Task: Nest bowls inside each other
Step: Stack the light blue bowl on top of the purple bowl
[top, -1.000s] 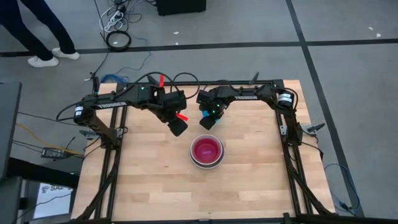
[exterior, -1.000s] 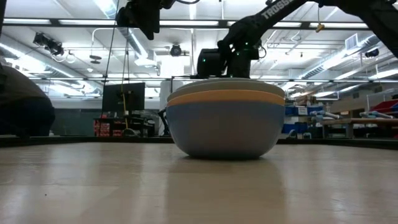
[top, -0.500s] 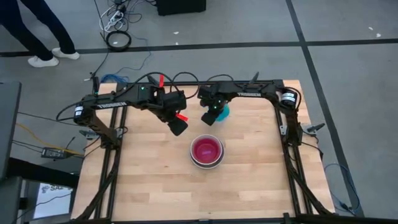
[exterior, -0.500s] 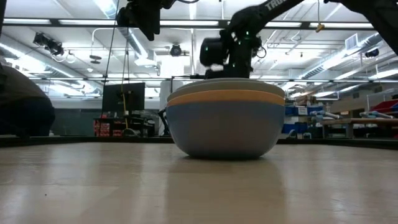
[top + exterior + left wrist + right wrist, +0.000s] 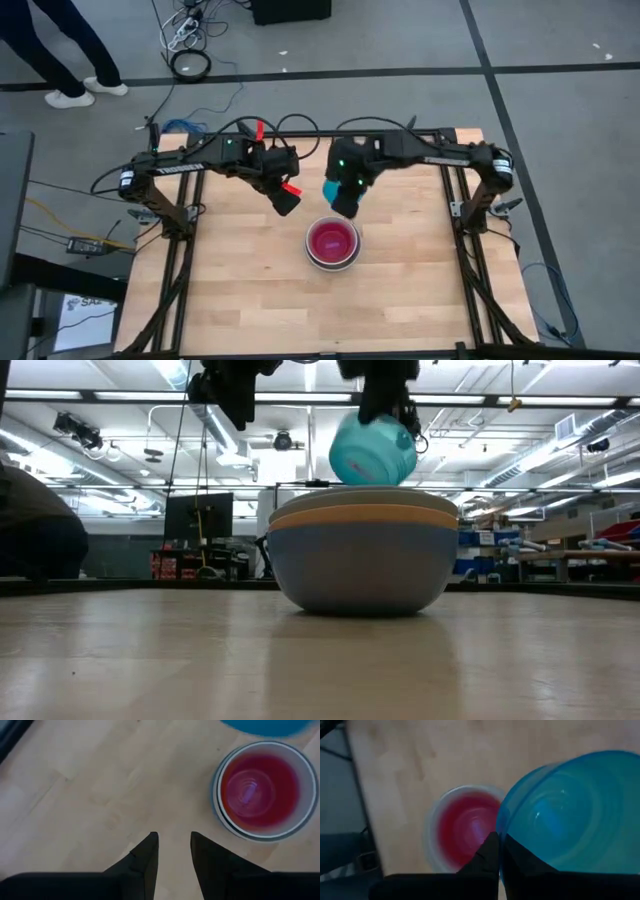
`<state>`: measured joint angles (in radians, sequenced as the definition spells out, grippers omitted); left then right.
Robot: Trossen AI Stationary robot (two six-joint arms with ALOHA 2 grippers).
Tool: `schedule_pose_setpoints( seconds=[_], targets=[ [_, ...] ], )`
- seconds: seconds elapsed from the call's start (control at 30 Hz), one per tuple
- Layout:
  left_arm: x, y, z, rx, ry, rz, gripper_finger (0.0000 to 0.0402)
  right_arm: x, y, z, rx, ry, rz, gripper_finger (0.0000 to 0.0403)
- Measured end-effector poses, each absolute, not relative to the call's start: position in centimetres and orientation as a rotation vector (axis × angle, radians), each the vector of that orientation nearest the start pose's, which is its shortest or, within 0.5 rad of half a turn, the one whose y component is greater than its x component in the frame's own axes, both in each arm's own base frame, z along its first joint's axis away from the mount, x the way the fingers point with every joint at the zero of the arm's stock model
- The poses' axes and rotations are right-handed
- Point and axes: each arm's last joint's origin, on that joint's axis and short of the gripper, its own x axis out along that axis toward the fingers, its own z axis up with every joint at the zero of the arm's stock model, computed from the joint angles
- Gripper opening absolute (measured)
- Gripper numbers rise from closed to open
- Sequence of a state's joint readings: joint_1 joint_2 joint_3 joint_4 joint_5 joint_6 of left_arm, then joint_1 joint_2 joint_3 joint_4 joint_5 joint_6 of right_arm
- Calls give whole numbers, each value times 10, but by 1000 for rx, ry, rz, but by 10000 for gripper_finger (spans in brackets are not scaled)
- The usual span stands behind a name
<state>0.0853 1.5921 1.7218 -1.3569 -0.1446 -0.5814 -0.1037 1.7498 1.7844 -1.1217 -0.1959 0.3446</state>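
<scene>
A stack of nested bowls (image 5: 332, 243) rests on its base mid-table. From the side, the stack (image 5: 362, 555) shows a grey-blue outer wall, an orange band and a pale rim. From above, the stack (image 5: 260, 790) shows a red inside. My right gripper (image 5: 344, 204) is shut on a small teal bowl (image 5: 372, 450) held above the stack's far side. My left gripper (image 5: 172, 840) hovers open over bare wood to the left of the stack, with nothing between its fingers. My right gripper pinches the teal bowl's rim (image 5: 500, 836), one finger (image 5: 487, 854) outside the wall and the other inside the hollow. The fingers come from above, slanting down. The bowl hangs tilted below them, clear of the table and of the stack.
The black frame (image 5: 465, 215) that carries the arms runs along the table's left, right and far edges. A person's legs (image 5: 70, 50) and cables (image 5: 190, 62) are on the floor beyond the far left corner.
My right gripper has risen from the table's far side and come toward the stack. The teal bowl, earlier hidden behind the stack in the low view, is now lifted clear and hangs tilted above the stack's rim.
</scene>
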Motion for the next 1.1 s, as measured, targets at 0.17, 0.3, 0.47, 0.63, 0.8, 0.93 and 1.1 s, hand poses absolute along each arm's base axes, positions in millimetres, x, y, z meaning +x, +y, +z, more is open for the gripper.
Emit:
schedule_pose_setpoints(
  seconds=[0.17, 0.3, 0.47, 0.63, 0.8, 0.93, 1.1],
  targets=[
    [292, 30, 368, -447, 1123, 569, 122, 353, 4, 349, 469, 1100, -33, 0],
    [292, 32, 368, -452, 1116, 573, 122, 361, 25, 340, 478, 1128, 28, 0],
    [293, 32, 369, -456, 1105, 573, 122, 371, 37, 324, 493, 1176, 47, 0],
    [293, 32, 369, -459, 1104, 575, 122, 380, 39, 310, 505, 1216, 48, 0],
    [293, 32, 369, -464, 1105, 573, 122, 386, 40, 298, 515, 1254, 55, 0],
    [293, 32, 369, -464, 1105, 572, 122, 390, 41, 293, 522, 1261, 58, 7],
    [293, 32, 368, -463, 1107, 570, 122, 392, 42, 292, 527, 1255, 70, 43]
  ],
)
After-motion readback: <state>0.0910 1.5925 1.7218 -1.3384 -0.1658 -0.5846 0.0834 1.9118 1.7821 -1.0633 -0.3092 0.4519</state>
